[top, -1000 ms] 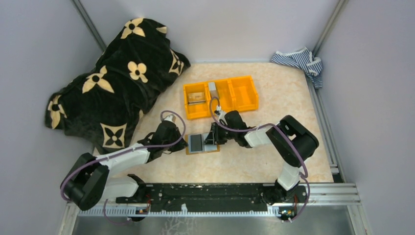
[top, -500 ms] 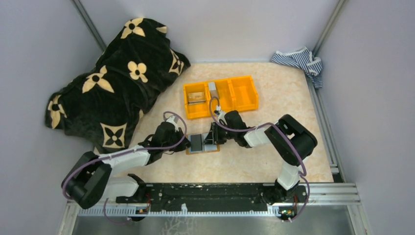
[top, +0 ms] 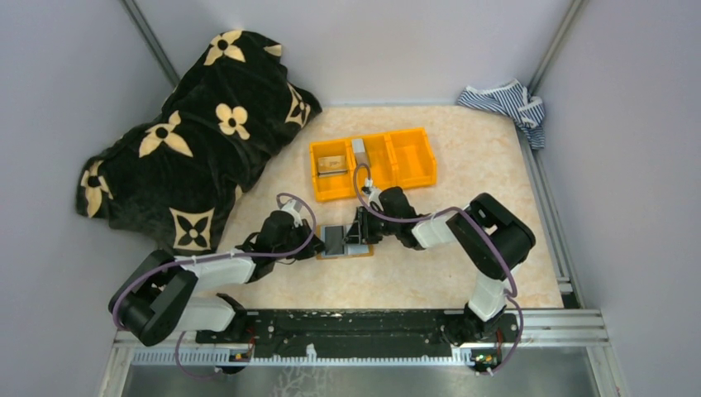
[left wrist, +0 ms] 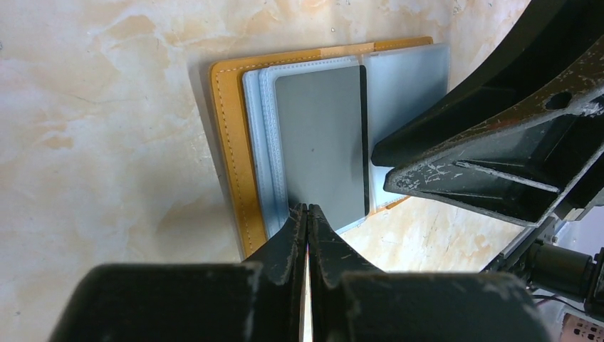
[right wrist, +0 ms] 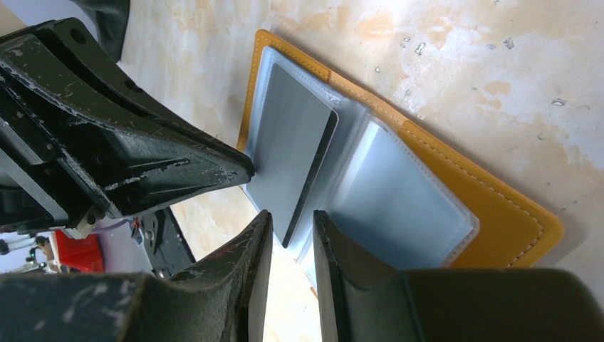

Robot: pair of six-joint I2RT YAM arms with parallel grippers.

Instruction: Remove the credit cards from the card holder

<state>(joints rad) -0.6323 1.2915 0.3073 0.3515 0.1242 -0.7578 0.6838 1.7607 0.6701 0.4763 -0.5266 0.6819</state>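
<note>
Left gripper [left wrist: 308,214] holding still; my fingers [left wrist: 290,239] pinching dark grey plastic credit card [left wrist: 320,142] edge for pulling. Right gripper [right wrist: 290,216], fingers narrowly apart, pinning orange-tan folding card holder [left wrist: 229,142] flat.

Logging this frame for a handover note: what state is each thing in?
card holder: open, flat on the table.
grey card: on the sleeves, not yet out.
left tool: shut, tips at the card's edge.
right tool: slightly open, at the sleeves.
orange bin: upright, left compartment occupied.
black blanket: crumpled.
striped cloth: bunched.
</note>
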